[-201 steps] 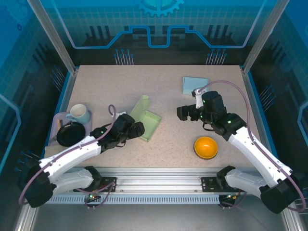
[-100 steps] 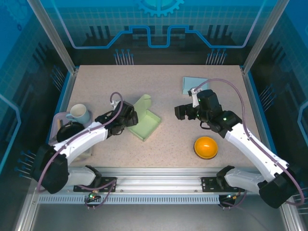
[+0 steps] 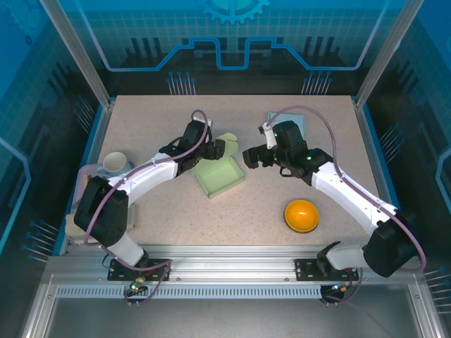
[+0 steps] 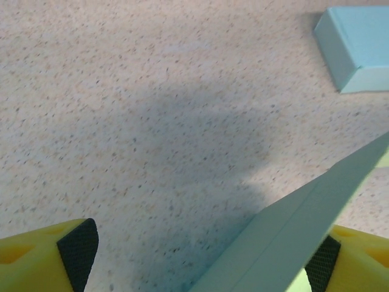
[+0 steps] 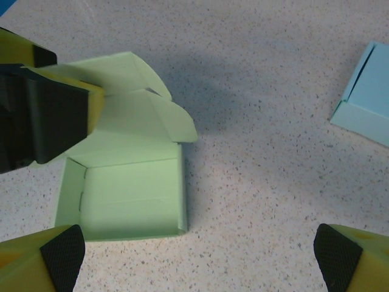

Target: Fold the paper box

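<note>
The paper box [image 3: 220,176] was seen near the middle of the surface [image 3: 155,116], its tray flat and its raised lid flap [image 3: 227,138] lying toward the far edge. The left hand [image 3: 215,149] was placed at that flap, spread wide with the flap's edge between its fingers, unclamped. The right hand [image 3: 251,158], likewise wide open, was held just beside the tray's right side. The left was judged better placed for the fold.

Left wrist view: the blue box [image 4: 355,45] runs off the upper right edge, and the green paper box [image 4: 292,237] gets chopped at the bottom right.
</note>
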Tool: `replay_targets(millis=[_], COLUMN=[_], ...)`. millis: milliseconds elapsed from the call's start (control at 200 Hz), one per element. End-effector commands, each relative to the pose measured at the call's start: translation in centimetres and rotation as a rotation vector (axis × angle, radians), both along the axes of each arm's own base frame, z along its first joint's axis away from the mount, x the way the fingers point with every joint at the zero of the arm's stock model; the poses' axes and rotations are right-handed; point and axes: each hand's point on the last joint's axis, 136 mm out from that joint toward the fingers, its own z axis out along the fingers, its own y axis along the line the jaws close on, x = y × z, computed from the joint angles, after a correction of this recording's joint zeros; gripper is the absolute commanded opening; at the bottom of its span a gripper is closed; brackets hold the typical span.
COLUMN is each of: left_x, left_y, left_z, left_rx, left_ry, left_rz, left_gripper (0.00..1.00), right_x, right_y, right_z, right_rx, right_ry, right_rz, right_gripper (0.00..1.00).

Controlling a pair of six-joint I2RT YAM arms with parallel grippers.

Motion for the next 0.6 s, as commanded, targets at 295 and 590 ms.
replay_targets(millis=[295, 590], left_x=[-7.5, -12.3], left_y=[5.7, 4.7], left_z=[3.7, 1.4], left_rx=[-0.228, -0.503], left_ry=[0.075, 0.185], left_rz=[0.268, 0.27], left_gripper=[0.9, 0.88], right_x=[2.9, 6.0], right_y=[3.8, 9.8], right_z=[2.7, 2.9], right_rx=[-0.011, 0.122], right_ry=[-0.08, -0.012], right_rz=[0.18, 0.36], right_gripper=[1.0, 1.0])
